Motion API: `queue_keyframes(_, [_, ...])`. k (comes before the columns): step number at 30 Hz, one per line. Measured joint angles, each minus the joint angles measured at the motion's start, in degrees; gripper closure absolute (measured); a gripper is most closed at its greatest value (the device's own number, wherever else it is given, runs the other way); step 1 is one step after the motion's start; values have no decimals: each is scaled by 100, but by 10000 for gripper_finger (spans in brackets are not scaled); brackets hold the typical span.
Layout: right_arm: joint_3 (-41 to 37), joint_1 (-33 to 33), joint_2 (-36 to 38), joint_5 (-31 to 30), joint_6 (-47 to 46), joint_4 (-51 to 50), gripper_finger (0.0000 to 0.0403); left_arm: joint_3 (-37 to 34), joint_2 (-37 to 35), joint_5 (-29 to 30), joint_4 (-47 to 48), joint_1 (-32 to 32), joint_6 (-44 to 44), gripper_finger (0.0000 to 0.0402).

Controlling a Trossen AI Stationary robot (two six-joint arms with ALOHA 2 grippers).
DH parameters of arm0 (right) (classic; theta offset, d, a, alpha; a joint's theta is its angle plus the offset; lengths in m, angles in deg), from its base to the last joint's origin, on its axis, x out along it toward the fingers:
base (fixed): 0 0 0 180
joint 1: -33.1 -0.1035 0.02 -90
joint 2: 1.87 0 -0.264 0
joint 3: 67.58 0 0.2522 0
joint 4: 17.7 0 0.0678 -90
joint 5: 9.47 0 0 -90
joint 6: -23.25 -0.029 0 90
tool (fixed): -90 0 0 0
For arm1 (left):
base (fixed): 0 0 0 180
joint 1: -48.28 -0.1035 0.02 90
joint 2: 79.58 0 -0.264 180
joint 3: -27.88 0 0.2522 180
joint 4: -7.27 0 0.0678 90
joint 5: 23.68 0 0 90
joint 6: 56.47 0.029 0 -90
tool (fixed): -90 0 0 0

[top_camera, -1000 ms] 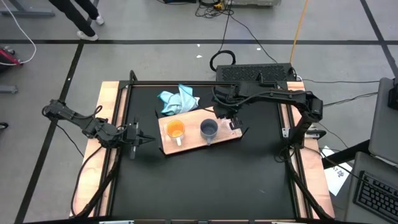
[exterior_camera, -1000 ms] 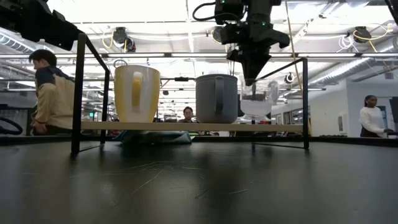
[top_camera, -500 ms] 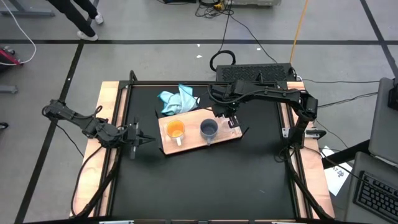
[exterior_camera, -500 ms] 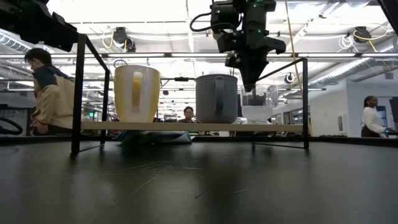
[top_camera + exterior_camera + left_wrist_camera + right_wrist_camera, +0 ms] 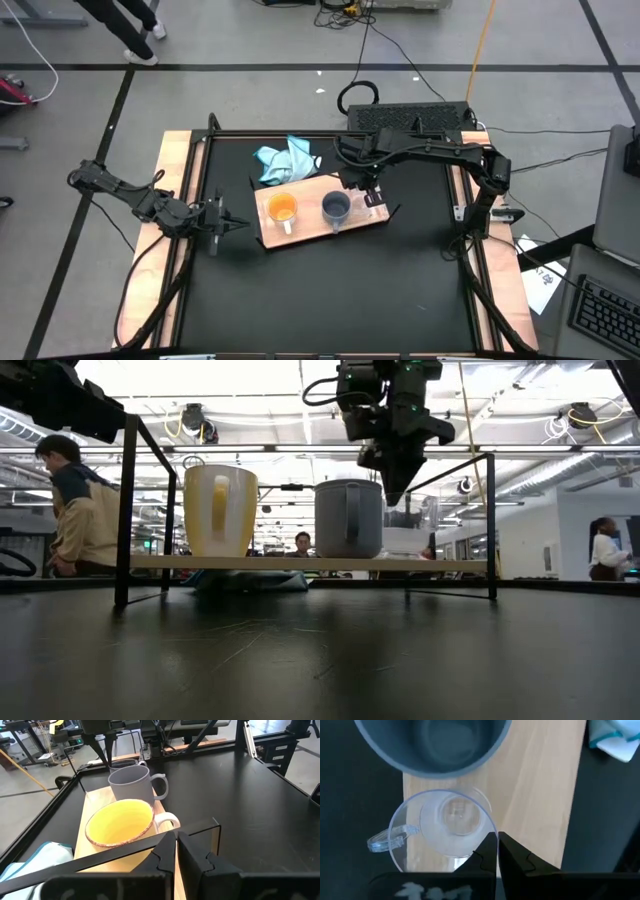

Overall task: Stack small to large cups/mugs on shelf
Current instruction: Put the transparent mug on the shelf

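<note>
The shelf (image 5: pixel 308 218) is a light wooden board on a black frame, raised off the table. Three vessels stand on it in a row: the orange mug (image 5: pixel 283 209) at the left, the grey-blue mug (image 5: pixel 336 207) in the middle and the clear glass cup (image 5: pixel 445 825) at the right end. My right gripper (image 5: pixel 393 496) points down over the glass cup (image 5: pixel 408 536) and is shut on it. My left gripper (image 5: pixel 228 219) waits shut by the shelf's left end, level, facing the mugs (image 5: pixel 120 822). My right gripper comes from above, pointing down, and its fingertips (image 5: pixel 491 842) pinch the glass cup's rim (image 5: pixel 484 818) on the side away from its handle (image 5: pixel 385 840). The cup stands upright with its base on the board, close beside the grey-blue mug (image 5: pixel 432 745).
A crumpled light-blue cloth (image 5: pixel 288 160) lies on the table just beyond the shelf's far left corner. The shelf's black frame posts (image 5: pixel 125 510) rise at its ends. The black table top (image 5: pixel 330 290) lies open toward the near edge. People move about in the room behind.
A second ago the glass cup hung tilted below my right gripper, just above the board. It has come down and now stands on the board. The right gripper has stayed shut and shifted slightly toward the grey-blue mug. A person in the background has walked on.
</note>
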Motion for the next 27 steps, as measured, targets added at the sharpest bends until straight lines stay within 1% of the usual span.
queue_keyframes(15, [0,0,0,9,-116,-106,403,0,0,-2,150,0,-156,380])
queue_keyframes(20, [-2,0,0,158,-156,-154,403,0,0,-7,150,0,-156,380])
queue_keyframes(27, [-4,17,0,157,-199,-154,403,0,0,-9,134,0,-156,380])
